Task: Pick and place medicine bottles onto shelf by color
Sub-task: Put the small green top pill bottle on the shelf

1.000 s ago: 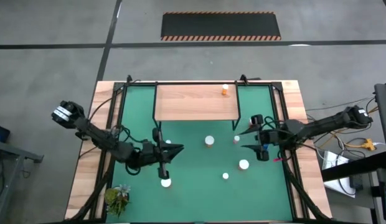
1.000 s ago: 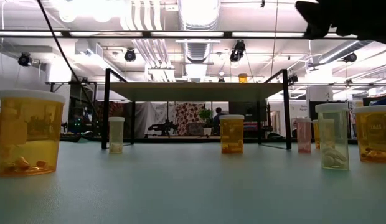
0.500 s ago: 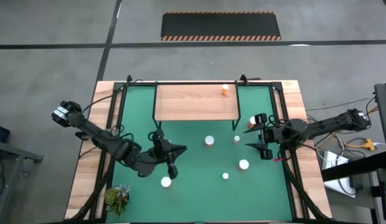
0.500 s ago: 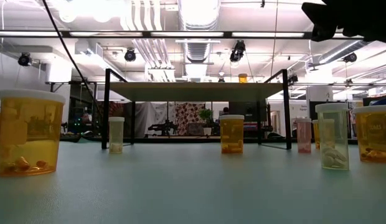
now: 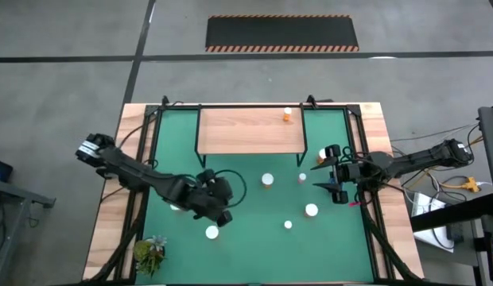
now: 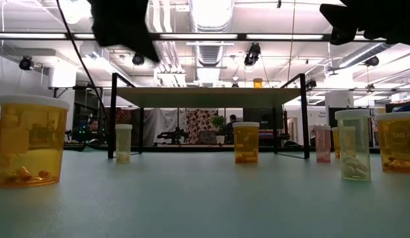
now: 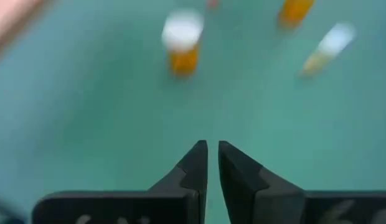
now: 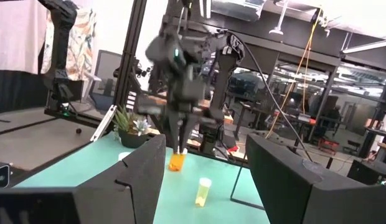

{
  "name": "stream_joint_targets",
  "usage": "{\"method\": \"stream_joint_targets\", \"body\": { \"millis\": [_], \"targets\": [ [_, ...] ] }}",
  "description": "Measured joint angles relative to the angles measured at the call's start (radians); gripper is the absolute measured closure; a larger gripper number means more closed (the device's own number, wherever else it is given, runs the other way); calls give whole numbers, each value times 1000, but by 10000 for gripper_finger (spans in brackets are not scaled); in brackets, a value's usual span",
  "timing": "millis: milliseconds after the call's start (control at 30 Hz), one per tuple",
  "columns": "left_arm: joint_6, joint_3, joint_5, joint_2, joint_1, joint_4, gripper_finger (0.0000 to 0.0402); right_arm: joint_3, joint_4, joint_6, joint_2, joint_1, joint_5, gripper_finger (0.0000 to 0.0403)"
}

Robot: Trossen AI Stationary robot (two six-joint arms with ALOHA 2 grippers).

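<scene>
Several orange bottles with white caps stand on the green mat, among them one mid-mat (image 5: 266,180), one at the near left (image 5: 211,233) and one at the right (image 5: 311,210). One orange bottle (image 5: 287,115) stands on the light-wood shelf (image 5: 246,131) at the far side. No blue bottle shows. My left gripper (image 5: 220,202) hangs over the mat left of centre, shut and empty, as the left wrist view (image 7: 211,155) shows. My right gripper (image 5: 316,176) is open and empty at the mat's right, beside a small pinkish bottle (image 5: 302,179).
A small green plant (image 5: 151,253) stands at the near left corner. The shelf's black legs (image 6: 113,116) stand on the mat. In the low view, bottles line up across the mat (image 6: 31,142) (image 6: 245,142) (image 6: 352,144). Bottles stand on the mat between the two grippers.
My left gripper has turned and come a little toward the table's right edge; it now shows at the top left of the low view. The bottles stand as before.
</scene>
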Motion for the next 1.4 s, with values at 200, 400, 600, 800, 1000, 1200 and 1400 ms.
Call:
{"method": "stream_joint_targets", "body": {
  "millis": [200, 400, 600, 800, 1000, 1200, 1400],
  "targets": [
    [-6, -4, 35, 38, 17, -179, 291, 0, 0, 8, 0, 0, 0, 188],
    [4, -6, -39, 65, 23, -238, 193, 0, 0, 7, 0, 0, 0, 188],
    [24, -11, -107, 112, 23, -253, 170, 1, 0, 7, 0, 0, 0, 188],
    [23, -19, -133, 155, 32, -254, 182, 1, -2, 8, 1, 0, 0, 188],
    [12, -74, -143, 158, 46, -244, 187, 1, -4, 8, 1, 0, 0, 188],
    [-7, -127, -149, 154, 59, -208, 188, 1, -6, 8, 1, 0, 0, 188],
    [-6, -162, -149, 154, 63, -129, 188, 1, -6, 8, 1, 0, 0, 188]
  ]
}}
